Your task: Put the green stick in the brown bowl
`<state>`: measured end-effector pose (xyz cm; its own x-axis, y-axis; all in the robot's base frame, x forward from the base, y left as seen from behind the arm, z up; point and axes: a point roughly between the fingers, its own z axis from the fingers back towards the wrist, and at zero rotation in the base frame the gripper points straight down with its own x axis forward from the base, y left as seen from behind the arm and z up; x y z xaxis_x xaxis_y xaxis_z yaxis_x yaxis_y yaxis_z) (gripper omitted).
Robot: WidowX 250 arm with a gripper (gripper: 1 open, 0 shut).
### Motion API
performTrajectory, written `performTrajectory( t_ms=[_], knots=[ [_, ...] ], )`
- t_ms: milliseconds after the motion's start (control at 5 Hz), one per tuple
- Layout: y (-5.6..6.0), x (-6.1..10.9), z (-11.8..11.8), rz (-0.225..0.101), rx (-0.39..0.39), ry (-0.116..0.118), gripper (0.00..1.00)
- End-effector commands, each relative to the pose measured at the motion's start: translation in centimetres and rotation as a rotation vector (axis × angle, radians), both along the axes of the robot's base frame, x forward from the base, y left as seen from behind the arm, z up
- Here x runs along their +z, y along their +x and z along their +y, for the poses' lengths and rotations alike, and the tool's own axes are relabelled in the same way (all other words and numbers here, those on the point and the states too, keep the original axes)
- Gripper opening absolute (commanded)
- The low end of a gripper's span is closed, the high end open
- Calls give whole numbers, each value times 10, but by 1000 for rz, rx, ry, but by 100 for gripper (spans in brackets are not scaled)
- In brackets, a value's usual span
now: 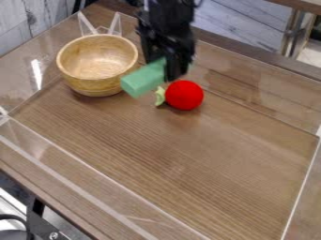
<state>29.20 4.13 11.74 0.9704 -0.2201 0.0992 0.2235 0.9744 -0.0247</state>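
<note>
The green stick, a mint-green block, hangs tilted in the air above the table, with my gripper shut on its upper right end. It sits just right of the brown bowl, a round tan wooden bowl at the back left, and the block's lower end nearly overlaps the bowl's right rim. The bowl's inside looks empty. My black arm comes down from the top edge, pointing straight down.
A red strawberry-like ball with a green leaf lies on the wooden table just right of the hanging block. Clear plastic walls edge the table at front and left. A clear plastic piece stands behind the bowl.
</note>
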Motion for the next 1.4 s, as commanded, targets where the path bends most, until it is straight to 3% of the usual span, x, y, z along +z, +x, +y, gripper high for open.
performTrajectory(
  t_ms=[0,200,600,1000,1200],
  knots=[
    [0,30,34,-78,48,30,0],
    [-7,31,68,-73,78,43,0],
    [-7,27,125,-59,-4,47,0],
    [-5,24,143,-36,-21,48,0],
    [-13,13,162,-23,5,49,0]
  ],
)
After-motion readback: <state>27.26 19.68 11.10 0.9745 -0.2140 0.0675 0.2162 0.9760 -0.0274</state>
